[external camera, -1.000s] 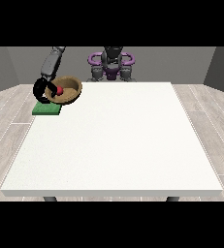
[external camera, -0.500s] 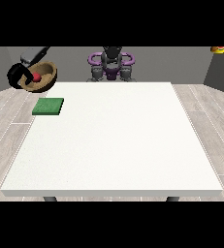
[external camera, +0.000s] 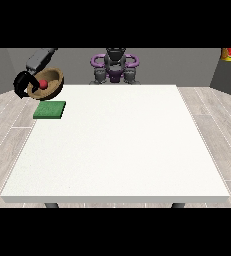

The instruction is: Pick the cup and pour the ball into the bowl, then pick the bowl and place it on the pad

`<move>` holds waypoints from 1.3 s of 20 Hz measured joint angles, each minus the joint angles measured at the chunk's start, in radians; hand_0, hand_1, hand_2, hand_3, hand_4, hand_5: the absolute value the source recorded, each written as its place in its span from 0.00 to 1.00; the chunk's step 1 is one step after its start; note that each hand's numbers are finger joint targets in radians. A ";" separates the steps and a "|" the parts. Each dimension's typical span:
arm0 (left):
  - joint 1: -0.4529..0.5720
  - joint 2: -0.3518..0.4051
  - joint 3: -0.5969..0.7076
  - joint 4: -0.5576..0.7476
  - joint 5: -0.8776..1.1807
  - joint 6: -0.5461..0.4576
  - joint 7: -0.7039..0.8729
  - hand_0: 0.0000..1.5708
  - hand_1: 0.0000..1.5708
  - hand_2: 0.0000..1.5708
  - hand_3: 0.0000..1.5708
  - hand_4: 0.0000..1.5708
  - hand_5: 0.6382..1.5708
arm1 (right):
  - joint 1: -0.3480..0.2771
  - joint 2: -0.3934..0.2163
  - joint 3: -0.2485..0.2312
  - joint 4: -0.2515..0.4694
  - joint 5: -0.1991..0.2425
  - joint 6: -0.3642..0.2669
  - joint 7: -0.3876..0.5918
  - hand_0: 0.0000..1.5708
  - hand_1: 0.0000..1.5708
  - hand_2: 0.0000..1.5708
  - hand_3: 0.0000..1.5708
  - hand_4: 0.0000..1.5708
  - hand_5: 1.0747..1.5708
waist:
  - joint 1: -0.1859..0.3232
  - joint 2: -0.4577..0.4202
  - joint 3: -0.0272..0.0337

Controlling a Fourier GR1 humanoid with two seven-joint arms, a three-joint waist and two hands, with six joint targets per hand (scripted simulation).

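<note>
One hand (external camera: pixel 23 84), at the view's left, carries the bowl (external camera: pixel 48 84) in the air just beyond the worktop's (external camera: pixel 117 145) far left corner, fingers clamped on its rim. We see the bowl tipped toward the camera, the red ball (external camera: pixel 44 84) inside it, so the pouring step looks finished. The green pad (external camera: pixel 50 110) lies flat near that corner, just in front of and below the bowl; we judge it is held high to clear the edge before lowering. Compared with half a second ago, the bowl has come back inward and down toward the pad. We see the cup and a bit of the other hand at the top right edge.
</note>
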 measured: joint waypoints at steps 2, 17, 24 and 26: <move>0.003 -0.002 -0.002 0.003 -0.002 0.003 -0.017 0.00 0.00 0.00 0.00 0.77 0.98 | -0.014 0.027 -0.004 0.013 -0.003 -0.016 -0.013 1.00 1.00 1.00 0.37 0.64 1.00 | 0.004 0.014 0.0003; 0.018 0.061 0.010 0.049 0.035 -0.025 -0.025 0.00 0.00 0.00 0.00 0.76 0.99 | -0.066 -0.015 -0.070 0.117 -0.017 -0.085 -0.006 0.93 0.93 0.88 0.51 0.00 0.94 | -0.006 0.011 0.0007; 0.032 0.085 0.014 0.097 0.024 -0.034 -0.078 0.00 0.00 0.00 0.00 0.76 0.99 | -0.095 0.061 -0.073 0.110 -0.028 -0.142 -0.048 0.88 0.88 0.85 0.46 0.00 0.93 | -0.008 0.025 -0.0001; 0.028 0.087 0.013 0.093 0.027 -0.037 -0.091 0.00 0.00 0.00 0.00 0.76 1.00 | -0.115 0.049 -0.075 0.115 -0.021 -0.163 -0.056 0.73 0.73 0.84 0.64 0.12 0.92 | 0.006 0.042 0.0003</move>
